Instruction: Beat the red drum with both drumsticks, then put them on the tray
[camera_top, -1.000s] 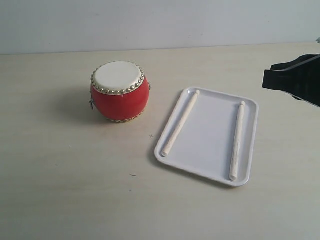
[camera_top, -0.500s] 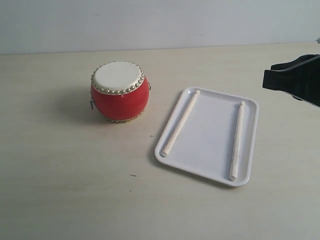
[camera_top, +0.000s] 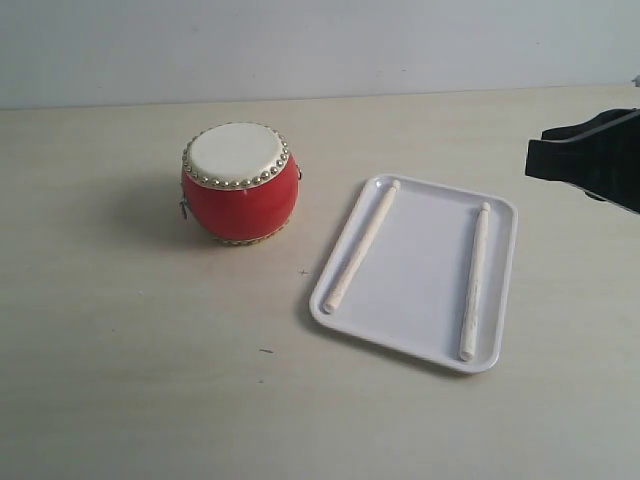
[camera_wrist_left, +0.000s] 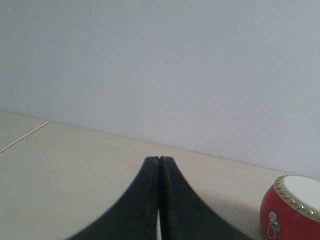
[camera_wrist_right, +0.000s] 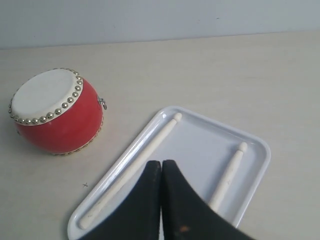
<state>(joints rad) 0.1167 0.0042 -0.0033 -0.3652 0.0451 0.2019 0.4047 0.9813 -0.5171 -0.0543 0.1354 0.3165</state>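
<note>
Both slim pale wooden drumsticks lie apart inside the flat white plastic tray beside the squat red drum on the beige table, so I'd guess the job's done, which is why the left claw and right claw sit pinched closed and empty.

The exterior camera is looking down at a slant across the counter toward the far wall, standing far enough back to take in the drum and the tray whole. The left wrist camera is sitting low, looking almost level past its own jaws at the wall and catching only part of the drum at its frame's edge. The right wrist camera is looking down from nearer, over its jaws, sharing the drum, the tray and both sticks with the exterior view
</note>
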